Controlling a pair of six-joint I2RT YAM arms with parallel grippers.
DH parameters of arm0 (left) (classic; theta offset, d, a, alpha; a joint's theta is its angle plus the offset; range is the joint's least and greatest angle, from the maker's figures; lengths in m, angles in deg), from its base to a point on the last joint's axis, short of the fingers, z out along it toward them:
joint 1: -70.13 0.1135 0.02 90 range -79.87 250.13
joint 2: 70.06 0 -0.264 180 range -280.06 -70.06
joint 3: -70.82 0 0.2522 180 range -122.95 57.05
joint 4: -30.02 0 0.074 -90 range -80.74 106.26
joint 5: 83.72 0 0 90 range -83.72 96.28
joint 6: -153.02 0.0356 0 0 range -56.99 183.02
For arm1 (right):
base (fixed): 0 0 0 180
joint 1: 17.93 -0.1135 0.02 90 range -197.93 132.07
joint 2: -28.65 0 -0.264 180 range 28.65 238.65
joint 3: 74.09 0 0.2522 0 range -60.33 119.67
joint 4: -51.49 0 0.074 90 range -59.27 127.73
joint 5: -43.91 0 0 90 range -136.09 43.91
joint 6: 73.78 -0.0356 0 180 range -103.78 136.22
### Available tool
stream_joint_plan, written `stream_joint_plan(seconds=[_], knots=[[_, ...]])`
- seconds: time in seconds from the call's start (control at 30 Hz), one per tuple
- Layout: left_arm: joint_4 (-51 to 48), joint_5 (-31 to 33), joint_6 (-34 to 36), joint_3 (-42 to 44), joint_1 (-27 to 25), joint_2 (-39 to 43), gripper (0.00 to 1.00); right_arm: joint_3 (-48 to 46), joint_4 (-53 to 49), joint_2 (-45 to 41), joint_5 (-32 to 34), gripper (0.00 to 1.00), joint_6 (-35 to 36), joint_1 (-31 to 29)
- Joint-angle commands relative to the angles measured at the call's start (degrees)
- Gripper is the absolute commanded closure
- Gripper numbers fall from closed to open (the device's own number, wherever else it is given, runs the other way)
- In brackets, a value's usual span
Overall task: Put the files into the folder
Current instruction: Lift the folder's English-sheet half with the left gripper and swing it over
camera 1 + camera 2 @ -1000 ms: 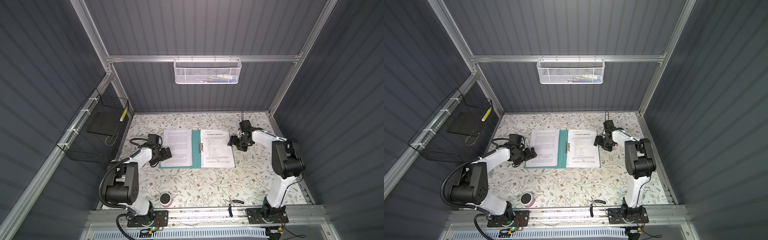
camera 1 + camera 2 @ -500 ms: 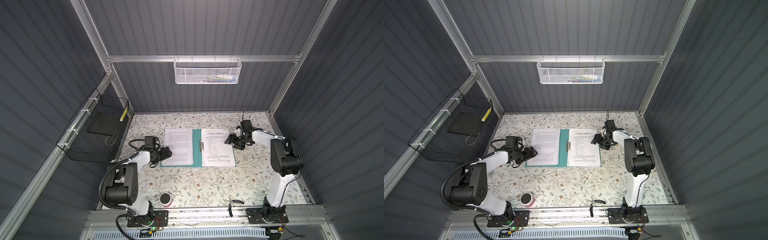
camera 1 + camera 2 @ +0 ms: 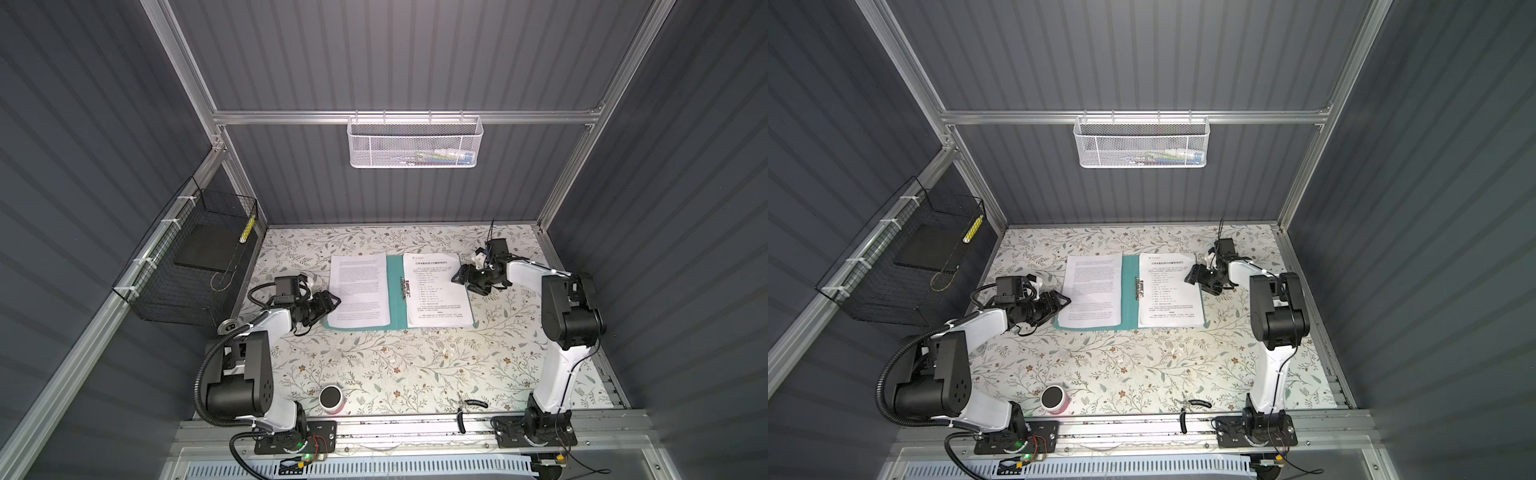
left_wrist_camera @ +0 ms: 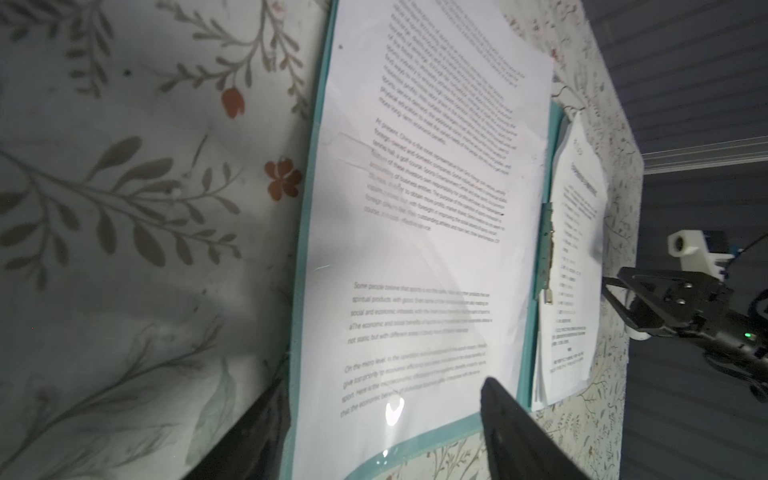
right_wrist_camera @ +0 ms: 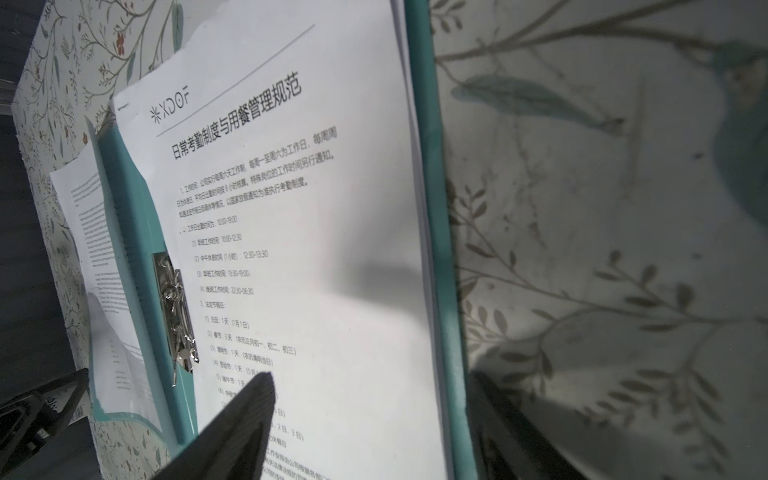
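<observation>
The teal folder (image 3: pixel 397 291) (image 3: pixel 1129 291) lies open and flat on the floral table, its metal clip (image 5: pixel 176 311) (image 4: pixel 546 253) at the spine. White printed files lie on both halves: one sheet (image 3: pixel 359 291) (image 4: pixel 415 249) on the left half and a stack (image 3: pixel 436 291) (image 5: pixel 311 249) on the right. My left gripper (image 3: pixel 334 301) (image 3: pixel 1065 300) (image 4: pixel 382 384) is open, jaws straddling the folder's left edge. At the folder's right edge my right gripper (image 3: pixel 457 276) (image 3: pixel 1190 276) (image 5: pixel 372 376) is open too, one finger over the stack and one outside the cover.
A pink cup with a dark top (image 3: pixel 331 399) stands near the front edge. A black wire basket (image 3: pixel 195 266) holding a dark slab hangs on the left wall. A white mesh basket (image 3: pixel 415 141) hangs on the back rail. A pair of black-handled pliers (image 3: pixel 473 403) lies front right.
The left gripper's jaws have narrowed around the folder's left edge. The right gripper has edged slightly inward over the folder's right edge. Folder and sheets have shifted slightly toward the back and right.
</observation>
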Motion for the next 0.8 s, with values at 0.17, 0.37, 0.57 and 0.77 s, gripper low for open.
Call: stream_joint_plan(seconds=[0.17,0.37,0.57,0.77], knots=[[4.31,-13.02,-3.24,1.66,-1.65,1.48,0.32,-4.57,-5.48,2.77,-5.01,0.27,-1.05,-2.84],[4.63,-12.41,-3.36,2.15,-1.65,2.97,0.36,-5.24,-5.46,2.13,-4.32,0.27,-1.69,-2.92],[3.77,-11.13,-2.8,1.25,-1.74,8.02,0.2,-5.32,-5.44,2.08,-4.57,0.27,-1.84,-3.19],[6.18,-10.09,-3.96,1.57,-3.5,11.87,0.16,-5.45,-5.43,1.74,-3.58,0.27,-1.75,-3.8]])
